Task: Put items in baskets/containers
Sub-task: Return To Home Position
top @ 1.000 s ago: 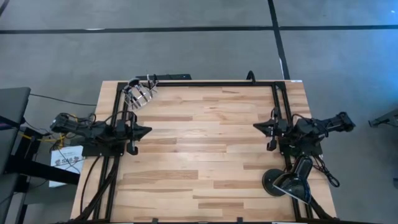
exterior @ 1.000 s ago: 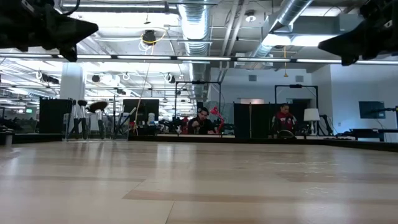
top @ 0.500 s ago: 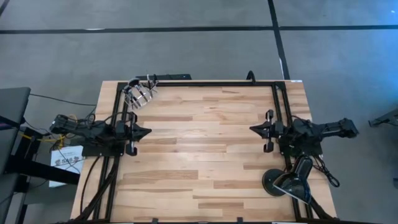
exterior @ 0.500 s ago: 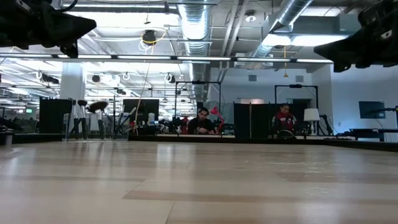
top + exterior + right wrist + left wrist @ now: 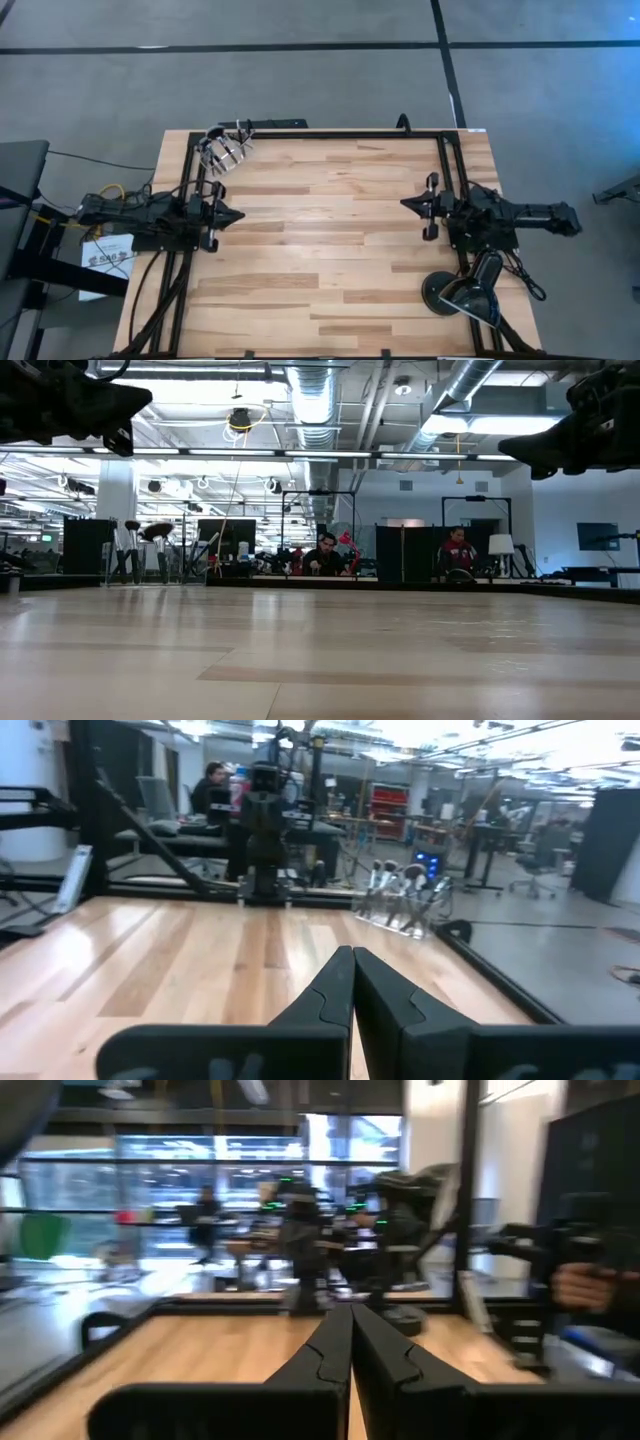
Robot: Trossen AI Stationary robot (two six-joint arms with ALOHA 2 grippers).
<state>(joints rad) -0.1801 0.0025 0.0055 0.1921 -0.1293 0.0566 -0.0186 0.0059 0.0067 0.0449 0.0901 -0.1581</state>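
Note:
Several makeup brushes (image 5: 228, 146) stand bristle-up in the clear plastic cup (image 5: 214, 157) at the table's far left corner. The right wrist view shows the brushes (image 5: 400, 880) and the cup (image 5: 407, 917) too. My left gripper (image 5: 243, 216) is shut and empty. It hovers level above the left edge, nearer than the cup, and its fingertips (image 5: 351, 1312) are closed together. My right gripper (image 5: 402, 204) is also shut and empty. It hovers above the right side and points toward the left arm, its fingertips (image 5: 352, 955) together.
A black lamp with a round base (image 5: 440, 293) stands at the near right corner. Black frame rails (image 5: 330, 134) run along the far, left and right edges. Bare wooden tabletop (image 5: 320, 240) lies between the two arms. People sit in the room behind the table (image 5: 322, 555).
My right arm has swung round until its gripper points straight toward the table's left edge, and it has sunk a little. My left arm has swung slightly, turning its gripper a bit toward the near edge. Both grippers stay shut. The cup and brushes have not moved.

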